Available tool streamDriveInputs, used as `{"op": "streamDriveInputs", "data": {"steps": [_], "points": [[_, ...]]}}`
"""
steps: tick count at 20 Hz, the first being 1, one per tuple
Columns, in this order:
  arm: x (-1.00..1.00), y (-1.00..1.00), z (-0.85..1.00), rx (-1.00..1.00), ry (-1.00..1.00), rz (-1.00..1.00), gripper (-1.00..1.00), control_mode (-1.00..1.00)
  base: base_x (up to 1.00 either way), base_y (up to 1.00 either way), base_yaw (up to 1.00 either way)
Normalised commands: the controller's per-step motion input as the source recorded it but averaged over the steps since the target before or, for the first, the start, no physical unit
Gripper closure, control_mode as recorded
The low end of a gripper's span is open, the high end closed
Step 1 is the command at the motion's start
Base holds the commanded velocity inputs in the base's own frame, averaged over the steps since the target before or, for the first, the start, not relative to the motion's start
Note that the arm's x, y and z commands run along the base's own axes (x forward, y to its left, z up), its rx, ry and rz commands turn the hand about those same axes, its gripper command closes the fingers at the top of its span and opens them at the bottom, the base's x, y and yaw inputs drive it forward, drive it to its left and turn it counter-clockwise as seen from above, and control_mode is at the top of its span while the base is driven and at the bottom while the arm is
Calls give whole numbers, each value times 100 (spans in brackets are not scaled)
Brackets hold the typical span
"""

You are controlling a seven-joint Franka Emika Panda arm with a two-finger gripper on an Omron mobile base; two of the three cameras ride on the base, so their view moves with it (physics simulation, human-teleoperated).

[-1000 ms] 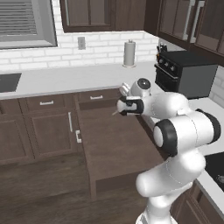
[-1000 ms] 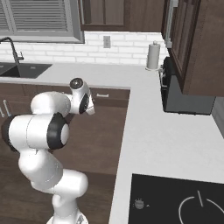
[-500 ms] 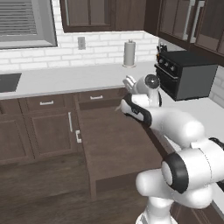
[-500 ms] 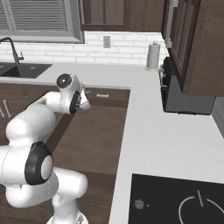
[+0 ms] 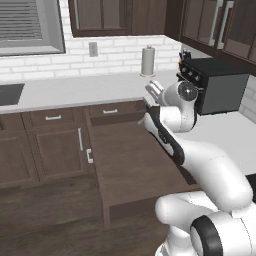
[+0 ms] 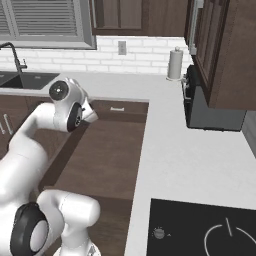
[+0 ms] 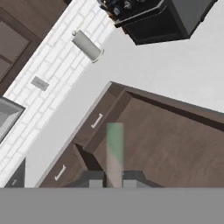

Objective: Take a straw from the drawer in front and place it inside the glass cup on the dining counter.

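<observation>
Hand view is showing the gripper (image 7: 114, 178) pinching the straw (image 7: 114, 148) (pale, blurred) above the open drawer (image 7: 175, 144) — so fetching looks done. Carrying it to the glass cup on the dining counter is remaining.

Left base view: from behind-left, facing forward and down over open drawer (image 5: 135, 165) and far counter (image 5: 75, 90). Right base view: from behind-right, same drawer (image 6: 107, 155), same counter. Hand view: high up, rolled, looking down on drawer (image 7: 170, 140).
</observation>
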Motion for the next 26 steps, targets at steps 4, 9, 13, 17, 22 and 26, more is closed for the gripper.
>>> {"op": "streamDriveInputs", "data": {"steps": [4,9,13,17,22,26], "points": [[-61,-9,35,-2,-1,9,100,-100,0,0,0],[-41,-9,42,0,-5,8,100,-100,0,0,0],[-27,0,28,0,-3,6,100,-100,0,0,0],[-30,0,9,0,-7,2,100,-100,0,0,0],[-54,-3,22,0,-17,0,100,-100,0,0,0],[-76,0,15,0,-14,1,100,-100,0,0,0]]}}
